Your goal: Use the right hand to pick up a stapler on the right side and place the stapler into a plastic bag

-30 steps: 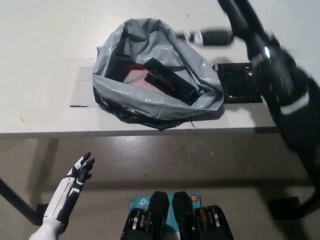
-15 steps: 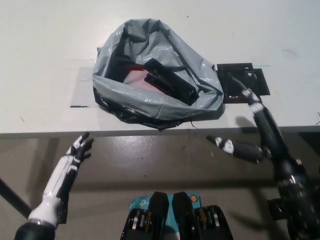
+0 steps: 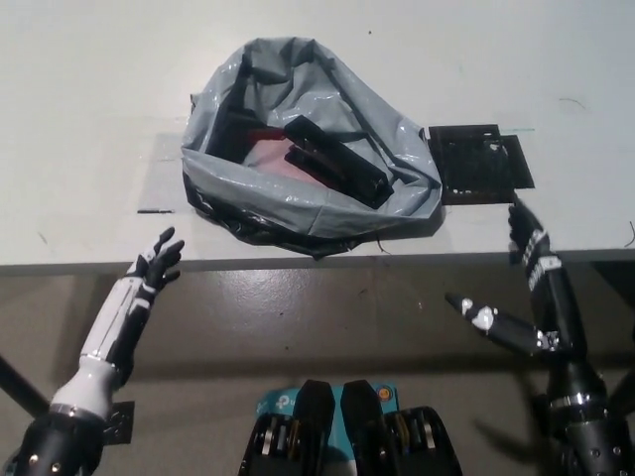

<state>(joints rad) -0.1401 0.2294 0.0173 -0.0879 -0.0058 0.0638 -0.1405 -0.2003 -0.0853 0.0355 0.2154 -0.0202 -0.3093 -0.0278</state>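
Observation:
A grey plastic bag (image 3: 298, 188) lies open on the white table (image 3: 89, 119). Inside it a black stapler (image 3: 335, 162) rests on something pink and red. My black right hand (image 3: 524, 297) is held open at the table's front edge at the right, fingers spread and holding nothing. My white left hand (image 3: 154, 266) is raised at the lower left by the table edge, open and holding nothing.
A black square mat (image 3: 479, 164) lies on the table just right of the bag. A short dark mark (image 3: 154, 210) sits left of the bag. Below the table edge is bare grey floor (image 3: 327, 317).
My right arm has drawn back from above the table to its front edge. My left hand has risen towards the table edge. The stapler stays in the bag.

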